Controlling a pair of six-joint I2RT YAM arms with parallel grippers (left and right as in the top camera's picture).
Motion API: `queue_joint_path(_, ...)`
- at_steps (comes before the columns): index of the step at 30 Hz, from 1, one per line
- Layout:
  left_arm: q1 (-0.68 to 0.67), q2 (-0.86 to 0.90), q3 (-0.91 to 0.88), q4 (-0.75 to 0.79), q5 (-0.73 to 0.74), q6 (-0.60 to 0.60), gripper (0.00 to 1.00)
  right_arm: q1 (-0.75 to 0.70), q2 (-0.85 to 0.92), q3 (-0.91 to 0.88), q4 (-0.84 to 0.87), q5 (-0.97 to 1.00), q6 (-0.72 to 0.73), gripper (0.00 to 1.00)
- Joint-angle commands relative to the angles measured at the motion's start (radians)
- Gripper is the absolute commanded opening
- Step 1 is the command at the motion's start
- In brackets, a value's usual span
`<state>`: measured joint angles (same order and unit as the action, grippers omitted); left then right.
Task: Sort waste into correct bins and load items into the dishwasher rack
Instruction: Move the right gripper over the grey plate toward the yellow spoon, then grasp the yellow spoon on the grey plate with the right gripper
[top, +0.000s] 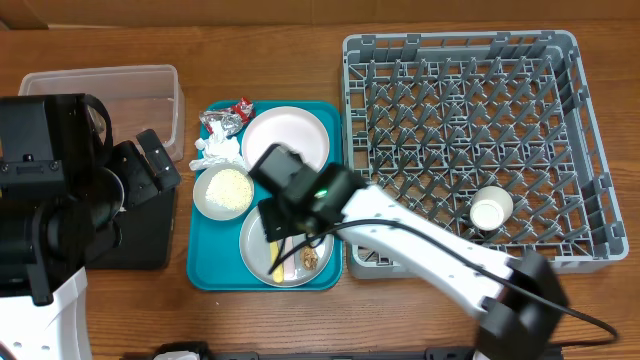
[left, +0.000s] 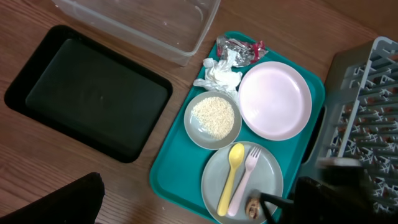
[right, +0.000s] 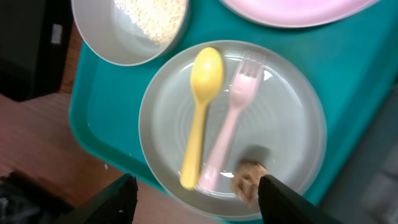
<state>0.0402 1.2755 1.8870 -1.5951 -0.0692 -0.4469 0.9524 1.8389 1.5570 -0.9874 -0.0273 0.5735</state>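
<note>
1. The dishwasher rack (top: 460, 42) fills the right half of the overhead frame. One item is in it: the small white cup (top: 491, 209), among the pegs at the rack's lower right.
2. The teal serving tray (top: 210, 270) sits just left of the rack, at centre frame. It carries the pink plate (left: 275, 99) at upper right, the bowl (left: 194, 132) at centre left holding the rice grains (left: 212, 116), and the greyish plate (right: 286, 124) at the bottom.
3. On the greyish plate the yellow spoon (right: 202, 112) and pale fork (right: 233, 118) lie side by side, heads toward the top of the frame. The brown food scrap (right: 249, 180) lies right beside the fork's handle end.
4. The foil wrapper (left: 239, 50) and paper napkin (left: 219, 76) touch each other in the teal tray's upper left corner, above the bowl.
5. Bins: the clear tub (left: 155, 25) is at the top of the left wrist frame, with the black tray (left: 87, 93) below it to the left. Both are off the teal tray.
6. The right gripper (right: 196, 186) hovers over the greyish plate with its jaws spread wide — one finger on either side of the spoon and fork handles, gripping nothing.
7. The left gripper (top: 158, 163) is at the left of the overhead frame, apparently above the black tray's edge — its jaws are fully open.
</note>
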Motion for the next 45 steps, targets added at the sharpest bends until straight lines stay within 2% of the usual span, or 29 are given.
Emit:
queue_joint_path(1, 0.003, 0.000, 0.006, 0.002, -0.027, -0.014, 1.00, 0.035, 0.062, -0.002, 0.057, 0.050, 0.022, 0.64)
queue_joint_path(5, 0.003, 0.000, 0.006, 0.001, -0.027, -0.014, 1.00, 0.077, 0.177, -0.002, 0.109, 0.104, 0.023, 0.59)
queue_joint_path(9, 0.003, 0.000, 0.006, -0.001, -0.027, -0.014, 1.00, 0.080, 0.255, -0.002, 0.131, 0.105, 0.027, 0.49)
queue_joint_path(19, 0.003, 0.005, 0.006, -0.001, -0.027, -0.014, 1.00, 0.081, 0.314, -0.002, 0.155, 0.084, 0.026, 0.48)
queue_joint_path(23, 0.003, 0.010, 0.006, -0.001, -0.027, -0.014, 1.00, 0.081, 0.325, -0.002, 0.154, 0.071, 0.022, 0.34)
queue_joint_path(26, 0.003, 0.013, 0.006, -0.001, -0.027, -0.014, 1.00, 0.080, 0.323, 0.010, 0.144, 0.071, 0.022, 0.28)
queue_joint_path(32, 0.003, 0.013, 0.006, -0.001, -0.027, -0.014, 1.00, 0.079, 0.269, 0.057, 0.060, 0.145, 0.020, 0.22)
queue_joint_path(42, 0.003, 0.013, 0.006, -0.001, -0.027, -0.014, 1.00, 0.068, 0.070, 0.060, 0.058, 0.150, -0.049, 0.14)
queue_joint_path(45, 0.003, 0.013, 0.006, -0.001, -0.027, -0.014, 1.00, 0.067, 0.012, 0.060, 0.051, 0.155, -0.082, 0.15)
